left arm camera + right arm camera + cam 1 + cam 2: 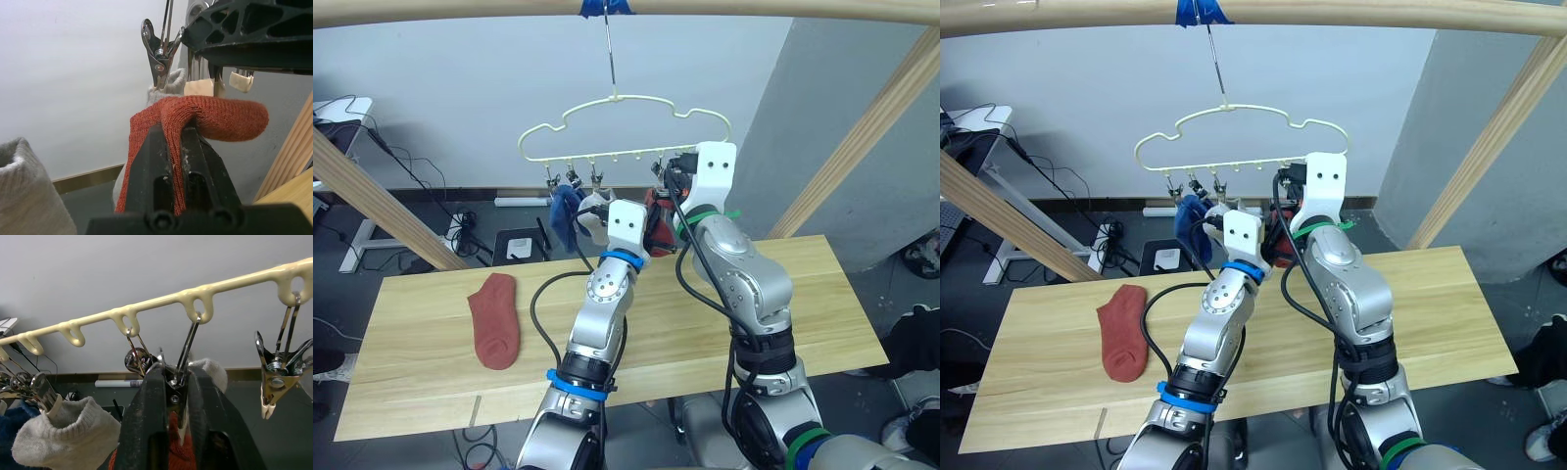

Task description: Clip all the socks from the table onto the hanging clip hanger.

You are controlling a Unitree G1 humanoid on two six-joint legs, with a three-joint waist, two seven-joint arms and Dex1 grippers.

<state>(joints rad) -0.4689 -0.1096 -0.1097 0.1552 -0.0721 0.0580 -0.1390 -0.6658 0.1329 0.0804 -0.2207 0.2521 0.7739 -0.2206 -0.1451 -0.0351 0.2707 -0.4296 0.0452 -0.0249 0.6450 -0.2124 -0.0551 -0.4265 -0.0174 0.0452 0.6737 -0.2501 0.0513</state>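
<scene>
The cream clip hanger (pixel 625 132) hangs by its hook from the top bar. A blue sock (pixel 565 213) and a light grey sock (pixel 63 433) hang from clips at its left. My left gripper (pixel 177 128) is shut on a rust-red sock (pixel 220 115), held up just under the clips. My right gripper (pixel 176 377) is shut on a metal clip (pixel 182 357) of the hanger, right above that sock. A second rust-red sock (pixel 496 320) lies flat on the left part of the table (pixel 803 313).
A thick wooden frame bar (pixel 724 8) runs overhead, with slanted wooden posts at the left (pixel 372 196) and right (pixel 871 127). A free clip (pixel 276 377) hangs beside the pinched one. Cables and a power strip (pixel 460 230) lie on the floor behind the table.
</scene>
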